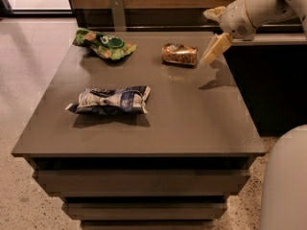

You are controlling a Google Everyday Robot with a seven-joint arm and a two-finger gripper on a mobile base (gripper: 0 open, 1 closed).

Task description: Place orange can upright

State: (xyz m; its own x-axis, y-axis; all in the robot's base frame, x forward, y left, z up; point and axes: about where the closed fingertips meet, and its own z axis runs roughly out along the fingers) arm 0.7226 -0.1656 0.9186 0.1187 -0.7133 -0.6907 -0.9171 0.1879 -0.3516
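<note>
The orange can [179, 54] lies on its side on the far part of the dark table [192, 114], its silver end pointing right. My gripper [207, 36] hovers just to the right of the can and slightly above the table. Its fingers are spread open and empty. One cream finger [216, 48] points down toward the can's right end and stays apart from it. The other finger [213, 12] sits higher up.
A green snack bag [104, 44] lies at the far left of the table. A blue-and-white snack bag [111, 100] lies left of the middle. A wooden wall and a metal bracket [117, 12] stand behind the table. A white robot part [285, 181] fills the lower right corner.
</note>
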